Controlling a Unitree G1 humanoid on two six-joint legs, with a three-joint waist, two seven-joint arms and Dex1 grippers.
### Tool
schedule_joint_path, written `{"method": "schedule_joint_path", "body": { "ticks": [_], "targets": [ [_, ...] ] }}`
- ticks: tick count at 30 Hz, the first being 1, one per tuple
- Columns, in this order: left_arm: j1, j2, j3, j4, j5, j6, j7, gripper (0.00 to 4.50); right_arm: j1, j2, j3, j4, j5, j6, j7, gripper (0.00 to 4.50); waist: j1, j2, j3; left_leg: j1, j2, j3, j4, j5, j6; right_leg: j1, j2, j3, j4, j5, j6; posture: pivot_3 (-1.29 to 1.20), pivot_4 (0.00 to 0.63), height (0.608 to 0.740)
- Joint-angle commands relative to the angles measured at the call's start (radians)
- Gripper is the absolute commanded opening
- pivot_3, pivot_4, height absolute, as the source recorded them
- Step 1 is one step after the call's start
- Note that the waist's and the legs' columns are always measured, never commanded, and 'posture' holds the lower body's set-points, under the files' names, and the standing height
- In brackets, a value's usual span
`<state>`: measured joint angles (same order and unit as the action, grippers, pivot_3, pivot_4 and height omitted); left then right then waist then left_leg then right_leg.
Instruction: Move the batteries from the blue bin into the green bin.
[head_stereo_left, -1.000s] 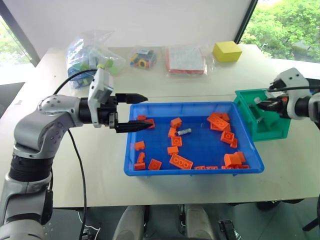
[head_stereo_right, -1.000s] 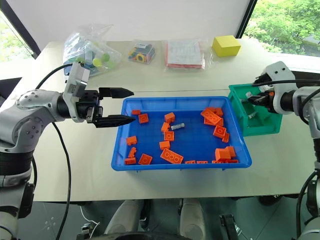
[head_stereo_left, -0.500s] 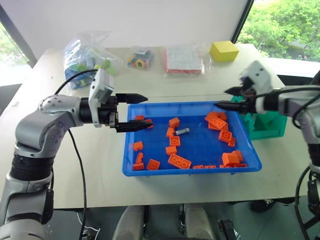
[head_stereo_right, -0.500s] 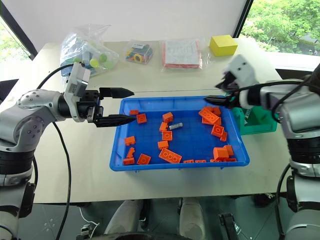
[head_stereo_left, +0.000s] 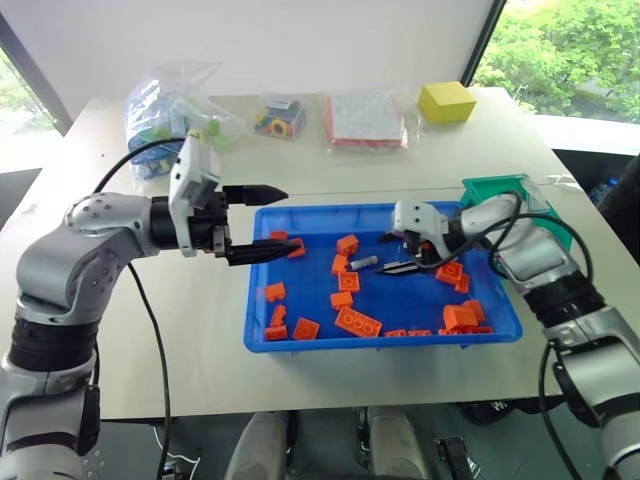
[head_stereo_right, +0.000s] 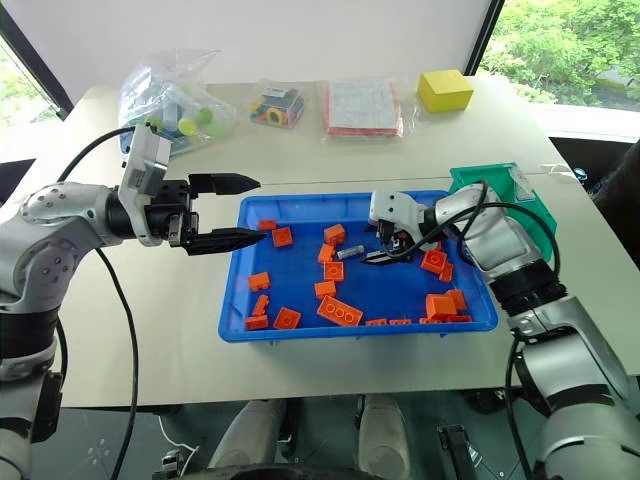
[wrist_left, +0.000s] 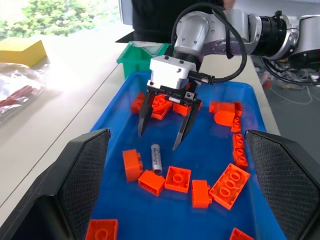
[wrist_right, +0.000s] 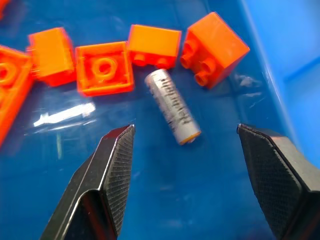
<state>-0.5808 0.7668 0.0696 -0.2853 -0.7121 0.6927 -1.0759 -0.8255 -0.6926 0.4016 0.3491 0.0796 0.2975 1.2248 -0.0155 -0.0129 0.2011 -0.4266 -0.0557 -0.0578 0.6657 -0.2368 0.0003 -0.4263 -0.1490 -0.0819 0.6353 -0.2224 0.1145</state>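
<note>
A single silver battery lies in the middle of the blue bin, among orange bricks. My right gripper hangs open just above the bin floor. Its two fingers are just to the right of the battery without touching it. The green bin stands against the blue bin's right end, partly hidden behind my right arm. My left gripper is open with nothing in it. It hovers level over the blue bin's left rim and points right.
Several orange bricks are scattered over the blue bin, some close beside the battery. Bags of parts and a yellow block line the back of the table.
My right gripper has swung left from the green bin, come down into the blue bin beside the battery, and opened wider. The left gripper has stayed put.
</note>
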Motion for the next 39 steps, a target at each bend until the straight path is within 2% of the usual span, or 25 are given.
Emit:
{"method": "schedule_joint_path", "body": {
  "ticks": [1,6,7,9,13,14,19,22,29,34,35,36,39],
  "targets": [
    [0.007,0.016,0.049,-0.049,-0.03,0.007,0.02,4.5,-0.033,0.041,-0.002,0.064,-0.039,-0.064,0.003,3.34,0.002,0.0,0.0,0.0,0.0,0.0,0.0,0.0,0.0,0.0,0.0,0.0,0.0,0.0,0.0,0.0,0.15,0.692],
    [0.016,0.024,0.058,-0.06,-0.04,0.015,0.032,4.5,-0.008,0.086,0.0,0.094,-0.063,-0.075,0.006,3.34,0.002,0.0,0.0,0.0,0.0,-0.001,0.0,0.0,-0.001,0.0,0.0,0.0,0.0,0.0,0.0,0.0,0.15,0.692],
    [0.014,0.026,0.058,-0.059,-0.04,0.016,0.033,4.5,0.004,0.088,-0.002,0.083,-0.063,-0.072,0.007,3.11,0.002,0.0,0.0,0.0,0.0,-0.001,0.0,0.001,-0.001,0.001,0.0,0.0,0.0,0.0,0.0,0.0,0.15,0.692],
    [0.012,0.028,0.058,-0.058,-0.042,0.016,0.035,4.5,0.023,0.086,-0.009,0.06,-0.061,-0.065,0.015,2.45,0.002,0.0,0.0,0.001,0.0,-0.001,0.0,0.001,-0.001,0.001,0.0,0.0,0.001,0.0,0.0,0.0,0.15,0.692],
    [0.006,0.029,0.047,-0.051,-0.041,0.013,0.031,4.5,0.044,0.07,-0.045,-0.009,-0.053,-0.019,0.003,0.41,0.002,0.0,0.0,0.001,0.0,-0.001,0.0,0.001,-0.001,0.001,0.0,0.0,0.001,0.0,0.0,0.0,0.15,0.692],
    [0.005,0.028,0.045,-0.049,-0.04,0.011,0.03,4.5,0.051,0.059,-0.06,-0.044,-0.046,-0.001,0.003,0.04,0.002,0.0,0.0,0.001,0.0,-0.001,0.0,0.001,-0.001,0.001,0.0,0.0,0.001,0.0,0.0,0.0,0.15,0.692],
    [-0.01,0.011,0.022,-0.034,-0.033,0.003,0.023,4.5,0.066,-0.032,-0.265,-0.363,0.075,0.352,-0.072,0.06,0.006,0.0,0.0,-0.001,-0.001,-0.001,0.0,0.001,-0.001,-0.001,-0.001,0.0,0.002,0.0,0.0,0.0,0.15,0.692],
    [-0.008,0.007,0.016,-0.026,-0.028,-0.003,0.015,4.5,0.093,-0.111,-0.39,-0.468,0.098,0.499,-0.147,0.06,0.009,0.0,0.0,0.0,-0.001,-0.002,0.0,0.001,-0.001,-0.001,-0.001,0.0,0.002,0.0,0.0,0.0,0.15,0.692],
    [-0.023,-0.007,-0.004,0.005,-0.014,-0.022,-0.005,4.5,0.181,-0.263,-0.589,-0.402,0.039,0.602,-0.36,0.06,0.024,0.0,0.0,0.0,-0.001,0.001,0.0,0.0,-0.001,-0.001,-0.001,0.001,0.002,0.0,0.0,0.0,0.15,0.692],
    [-0.039,-0.018,-0.022,0.025,-0.006,-0.031,-0.024,4.5,0.256,-0.259,-0.633,-0.358,0.048,0.594,-0.441,0.06,0.025,0.0,0.0,0.0,0.0,0.001,0.0,0.0,-0.001,-0.001,-0.001,0.001,0.001,0.0,0.0,0.0,0.15,0.692],
    [-0.043,-0.021,-0.024,0.03,-0.003,-0.032,-0.026,4.5,0.264,-0.248,-0.636,-0.356,0.051,0.594,-0.46,1.1,0.024,0.0,0.0,0.0,0.0,0.002,0.0,0.0,-0.001,-0.001,-0.001,0.001,0.001,0.0,0.0,0.0,0.15,0.692],
    [-0.046,-0.023,-0.026,0.033,0.0,-0.032,-0.027,4.5,0.269,-0.242,-0.638,-0.355,0.054,0.593,-0.473,1.41,0.023,0.0,0.0,0.0,0.0,0.002,0.0,0.0,-0.001,-0.001,-0.001,0.001,0.001,0.0,0.0,0.0,0.15,0.692],
    [-0.058,-0.029,-0.031,0.041,0.005,-0.031,-0.032,4.5,0.302,-0.231,-0.639,-0.368,0.051,0.545,-0.504,2.91,0.025,0.0,0.0,0.0,0.0,0.002,0.0,0.0,-0.001,-0.001,-0.001,0.001,0.001,0.0,0.0,0.0,0.15,0.692]
  ]
}}
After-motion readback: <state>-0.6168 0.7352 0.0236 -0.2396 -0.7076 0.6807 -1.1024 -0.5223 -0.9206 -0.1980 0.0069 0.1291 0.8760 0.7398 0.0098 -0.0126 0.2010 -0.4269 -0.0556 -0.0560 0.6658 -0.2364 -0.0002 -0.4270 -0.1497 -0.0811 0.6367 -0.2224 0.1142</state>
